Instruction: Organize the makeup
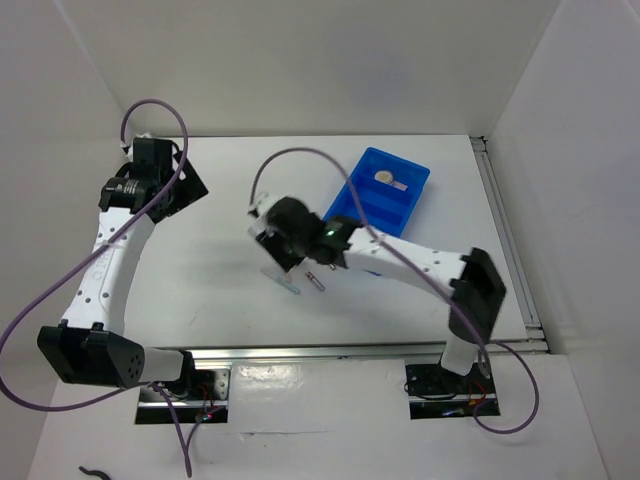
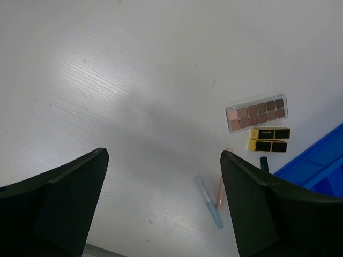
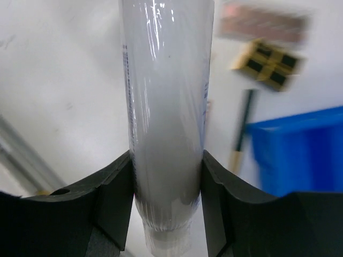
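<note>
My right gripper (image 3: 167,160) is shut on a clear, whitish tube (image 3: 166,96) and holds it above the table; in the top view this gripper (image 1: 272,245) is at mid-table, left of the blue bin. My left gripper (image 2: 163,155) is open and empty, high over bare table at the far left (image 1: 185,185). On the table lie a palette of brown shades (image 2: 257,112), two black boxes with gold squares (image 2: 269,139), a teal pencil (image 2: 209,202), a pink pencil (image 2: 220,190) and a dark pencil (image 2: 263,163). A round compact (image 1: 383,177) lies in the bin.
The blue divided bin (image 1: 380,195) stands at the back right of the table, right of the right gripper; it also shows in the right wrist view (image 3: 300,150). White walls enclose the table on three sides. A metal rail (image 1: 350,352) runs along the near edge.
</note>
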You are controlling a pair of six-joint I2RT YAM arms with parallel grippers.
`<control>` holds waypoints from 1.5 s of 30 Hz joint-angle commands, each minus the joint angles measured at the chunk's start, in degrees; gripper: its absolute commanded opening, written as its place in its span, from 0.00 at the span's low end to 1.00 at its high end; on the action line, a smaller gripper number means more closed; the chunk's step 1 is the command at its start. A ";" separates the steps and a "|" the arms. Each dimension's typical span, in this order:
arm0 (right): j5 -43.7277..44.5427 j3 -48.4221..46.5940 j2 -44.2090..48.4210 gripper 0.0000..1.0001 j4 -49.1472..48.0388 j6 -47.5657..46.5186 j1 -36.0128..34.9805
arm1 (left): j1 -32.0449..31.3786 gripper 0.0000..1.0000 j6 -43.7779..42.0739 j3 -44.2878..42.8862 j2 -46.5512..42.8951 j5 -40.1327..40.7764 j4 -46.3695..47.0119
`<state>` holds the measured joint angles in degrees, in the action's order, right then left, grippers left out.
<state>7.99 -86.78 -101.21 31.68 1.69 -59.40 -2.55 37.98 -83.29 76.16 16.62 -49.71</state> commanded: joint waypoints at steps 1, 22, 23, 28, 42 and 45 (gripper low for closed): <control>8.00 3.89 10.23 0.32 -3.55 -5.38 10.14 | 0.26 1.00 0.78 -2.41 0.91 -0.27 1.37; -2.34 23.68 14.90 0.37 -21.32 -22.96 27.49 | 0.26 1.00 0.78 -0.65 1.97 -3.09 3.13; -3.15 23.68 14.90 0.37 -21.31 -22.96 27.49 | 0.26 1.00 0.78 -0.13 1.97 -3.09 3.13; -5.00 25.25 14.90 0.38 -20.78 -21.83 27.49 | 0.26 1.00 1.31 -0.12 2.59 -3.09 3.13; -3.68 27.28 14.37 0.67 -20.08 -21.29 27.49 | 0.26 1.00 1.31 -0.12 3.12 -3.61 3.13; -2.55 26.14 14.37 0.74 -19.29 -21.29 27.49 | 0.26 1.00 1.31 -0.12 3.12 -4.14 3.66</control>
<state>4.12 -59.05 -87.31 14.52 -19.51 -31.62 -2.55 38.02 -83.46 79.05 13.17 -47.92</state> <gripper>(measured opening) 0.722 1.001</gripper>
